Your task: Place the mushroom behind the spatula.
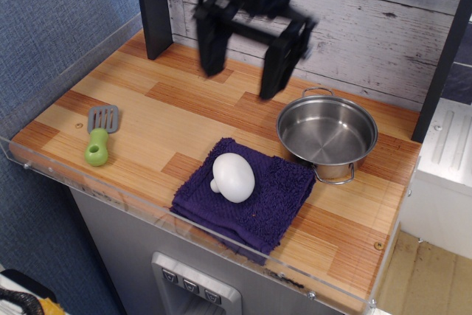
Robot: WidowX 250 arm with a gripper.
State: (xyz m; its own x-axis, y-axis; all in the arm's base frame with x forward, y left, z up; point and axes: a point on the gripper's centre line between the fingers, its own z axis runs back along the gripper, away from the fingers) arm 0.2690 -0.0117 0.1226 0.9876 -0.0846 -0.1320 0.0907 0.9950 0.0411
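The white mushroom (233, 176) lies on its side on a folded purple cloth (247, 193) at the front middle of the wooden counter. The spatula (100, 134), grey slotted blade and lime-green handle, lies flat at the front left, handle toward the front edge. My black gripper (242, 75) hangs in the air above the middle back of the counter, blurred by motion, jaws wide open and empty. It is well above and behind the mushroom.
A steel pot (327, 133) with two handles stands empty at the right, touching the cloth's far corner. A dark post (153, 7) stands at the back left and another (442, 57) at the right. A clear lip (184, 219) runs along the front edge.
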